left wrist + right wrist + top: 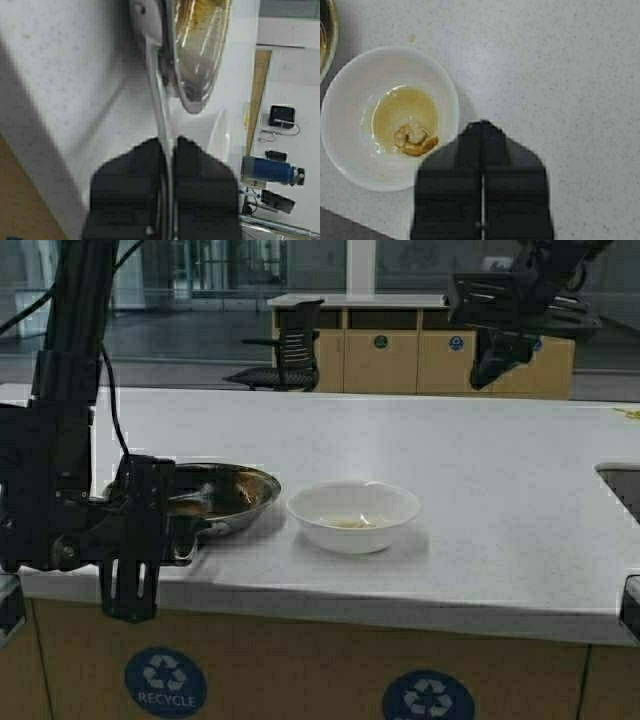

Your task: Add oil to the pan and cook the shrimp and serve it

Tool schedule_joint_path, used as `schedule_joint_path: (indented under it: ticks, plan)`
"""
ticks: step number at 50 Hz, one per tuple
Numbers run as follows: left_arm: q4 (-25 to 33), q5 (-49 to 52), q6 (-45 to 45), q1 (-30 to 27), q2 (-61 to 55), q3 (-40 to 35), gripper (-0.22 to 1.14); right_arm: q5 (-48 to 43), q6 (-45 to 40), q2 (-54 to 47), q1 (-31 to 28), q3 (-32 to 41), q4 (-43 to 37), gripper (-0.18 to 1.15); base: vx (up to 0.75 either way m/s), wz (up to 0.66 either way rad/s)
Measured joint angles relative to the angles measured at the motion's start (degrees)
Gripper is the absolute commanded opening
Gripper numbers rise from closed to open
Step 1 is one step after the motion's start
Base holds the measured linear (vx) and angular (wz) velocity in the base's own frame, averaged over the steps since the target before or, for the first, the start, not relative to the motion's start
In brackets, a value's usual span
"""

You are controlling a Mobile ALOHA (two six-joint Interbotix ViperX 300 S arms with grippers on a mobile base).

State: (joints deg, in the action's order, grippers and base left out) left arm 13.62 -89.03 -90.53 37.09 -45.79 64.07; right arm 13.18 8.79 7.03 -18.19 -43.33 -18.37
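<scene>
The left gripper [169, 145] is clamped on the handle [159, 90] of the pan [225, 495], which sits on the white counter [480, 490]. At the pan's three o'clock stands the white bowl [353, 515]; the shrimp [415, 140] lies inside it in a pool of oil [405, 112]. The right gripper [482, 131] hovers high above, fingers pressed together, holding nothing.

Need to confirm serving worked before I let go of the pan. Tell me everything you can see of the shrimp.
The shrimp is a small curled piece, golden-brown along its outer edge and paler whitish inside, so it looks cooked. It lies in the bottom of the white bowl, sitting in a shallow pool of yellowish oil. Nothing grips it; the right gripper hangs shut above the counter beside the bowl.
</scene>
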Motion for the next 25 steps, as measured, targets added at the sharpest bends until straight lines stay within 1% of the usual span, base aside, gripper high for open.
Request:
schedule_joint_path:
  ticks: [18,25]
  plan:
    - [0.0,-1.0,-0.5,0.2,-5.4,-2.1,0.05,0.2,0.1,0.0,0.0,0.0,0.0,0.06,0.00,0.00]
    - [0.0,-1.5,-0.7,0.2,-5.8,-2.2,0.05,0.2,0.0,0.0,0.0,0.0,0.0,0.06,0.00,0.00]
